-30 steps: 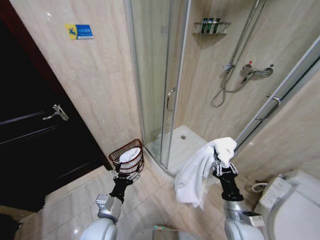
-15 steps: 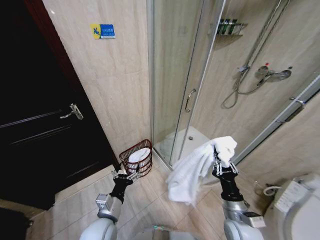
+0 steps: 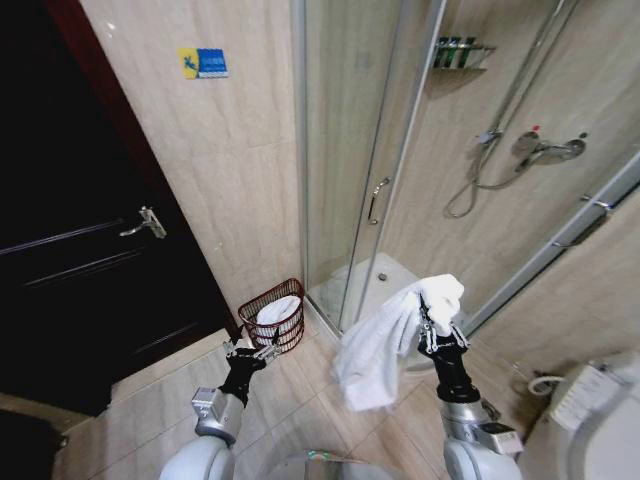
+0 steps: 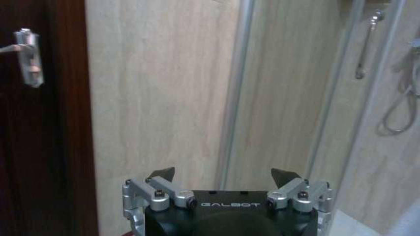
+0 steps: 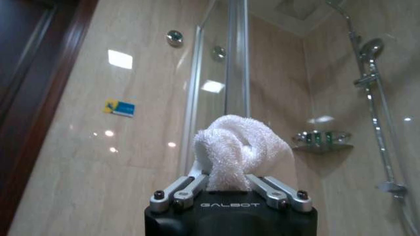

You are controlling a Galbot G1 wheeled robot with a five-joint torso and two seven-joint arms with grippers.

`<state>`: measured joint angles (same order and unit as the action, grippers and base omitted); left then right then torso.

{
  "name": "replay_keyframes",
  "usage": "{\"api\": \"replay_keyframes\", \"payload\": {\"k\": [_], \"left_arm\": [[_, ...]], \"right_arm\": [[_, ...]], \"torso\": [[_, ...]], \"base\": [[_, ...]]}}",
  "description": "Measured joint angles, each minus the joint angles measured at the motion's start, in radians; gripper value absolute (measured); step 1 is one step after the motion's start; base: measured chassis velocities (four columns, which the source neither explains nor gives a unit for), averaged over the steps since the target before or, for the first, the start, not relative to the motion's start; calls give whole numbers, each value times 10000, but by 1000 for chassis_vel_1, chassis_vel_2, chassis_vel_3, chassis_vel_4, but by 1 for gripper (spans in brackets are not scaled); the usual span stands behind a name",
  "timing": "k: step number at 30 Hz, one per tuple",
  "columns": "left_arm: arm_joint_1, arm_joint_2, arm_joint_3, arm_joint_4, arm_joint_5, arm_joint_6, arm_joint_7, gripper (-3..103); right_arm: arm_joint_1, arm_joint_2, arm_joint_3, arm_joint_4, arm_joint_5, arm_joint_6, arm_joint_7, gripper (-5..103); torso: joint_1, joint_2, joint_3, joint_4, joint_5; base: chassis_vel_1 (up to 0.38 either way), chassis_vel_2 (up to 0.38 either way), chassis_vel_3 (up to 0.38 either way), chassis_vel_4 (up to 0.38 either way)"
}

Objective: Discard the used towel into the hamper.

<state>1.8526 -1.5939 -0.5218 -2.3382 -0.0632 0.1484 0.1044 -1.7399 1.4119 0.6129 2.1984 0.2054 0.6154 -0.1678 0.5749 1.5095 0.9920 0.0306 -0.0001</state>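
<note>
White towel was held clamped in the right gripper, carried slightly nearer than half a second before to the hamper by the shower glass; left gripper was kept spread wide, delivery pending.

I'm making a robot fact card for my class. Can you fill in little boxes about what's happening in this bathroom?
Place: bathroom with a glass shower and a dark door
Right gripper: shut on the white towel, held up in the air
Left gripper: open, holding nothing, low near the hamper
Hamper: on the floor by the wall, beside the shower, something white already inside
Towel in hamper yet: no
</note>
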Motion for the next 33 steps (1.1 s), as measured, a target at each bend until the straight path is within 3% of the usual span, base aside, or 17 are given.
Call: {"api": "replay_keyframes", "payload": {"k": [33], "left_arm": [[0, -1, 0, 0, 0, 0, 0, 99]], "right_arm": [[8, -24, -22, -10, 633, 96, -764, 12]], "torso": [[1, 0, 1, 1, 1]], "base": [[101, 113, 110, 112]]}}
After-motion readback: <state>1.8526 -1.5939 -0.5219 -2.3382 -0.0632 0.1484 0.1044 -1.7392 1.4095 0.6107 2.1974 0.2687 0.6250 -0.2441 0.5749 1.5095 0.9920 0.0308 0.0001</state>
